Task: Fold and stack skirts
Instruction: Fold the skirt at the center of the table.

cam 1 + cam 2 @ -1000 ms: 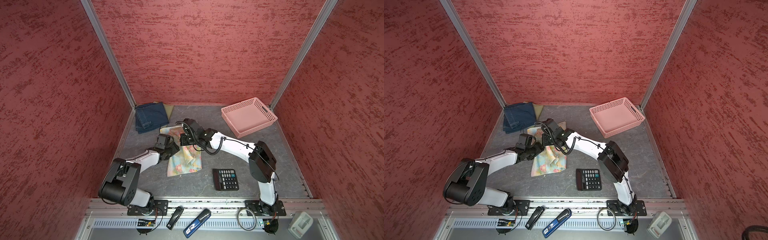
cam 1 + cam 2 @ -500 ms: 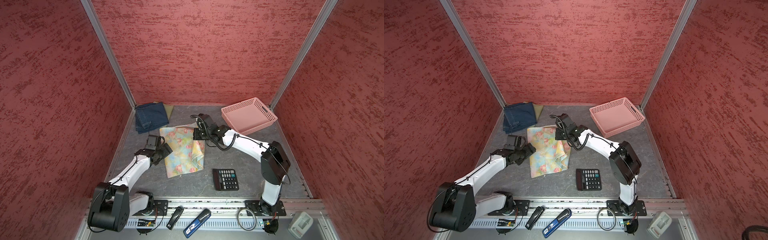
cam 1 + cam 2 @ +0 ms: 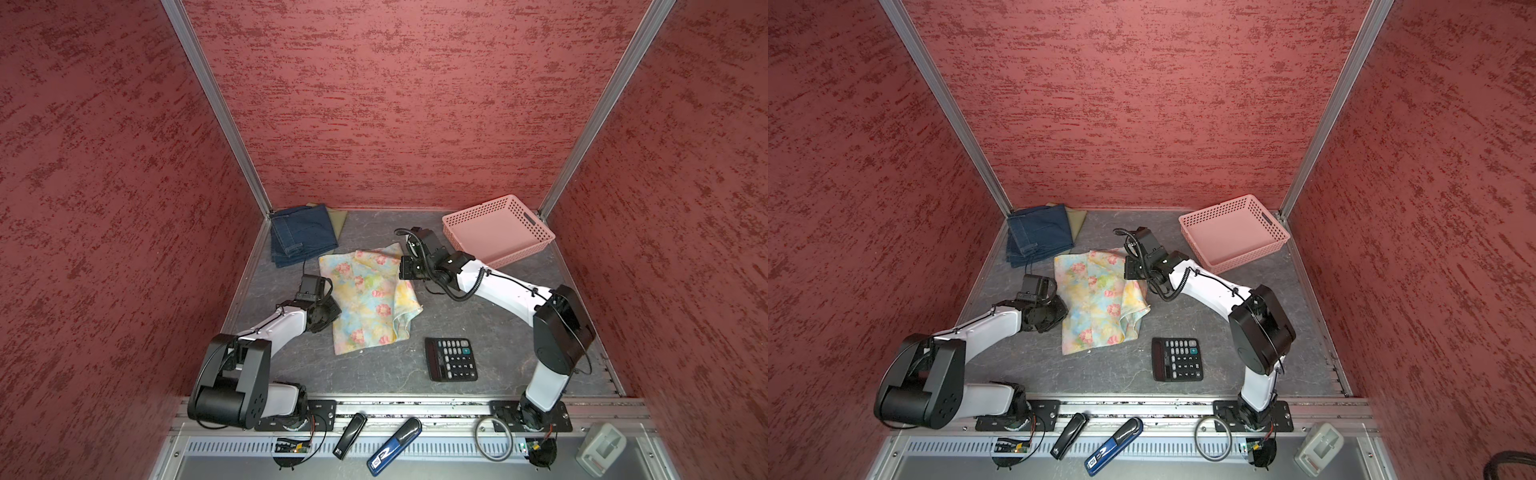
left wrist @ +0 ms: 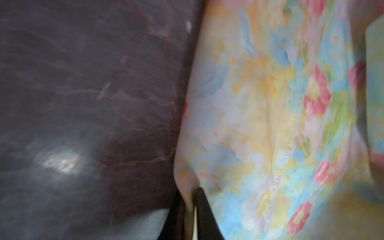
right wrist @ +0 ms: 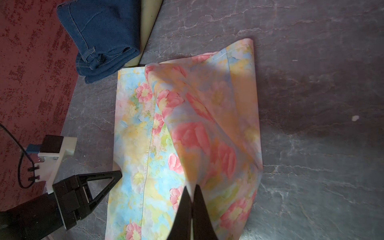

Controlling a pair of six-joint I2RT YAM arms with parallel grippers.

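Beside the floral skirt (image 3: 365, 299), the left gripper (image 4: 191, 194) has just pinched its edge; the right gripper (image 5: 192, 189) still pinches the flap, readying the fold.

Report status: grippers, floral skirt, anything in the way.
Both shut on floral skirt: left gripper, right gripper. Right holds flap raised. Nearby calculator not touching.

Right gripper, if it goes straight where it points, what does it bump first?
The flowered skirt: the right gripper is shut on a fold of it, and more of that cloth lies right ahead. Depth beyond is unclear.
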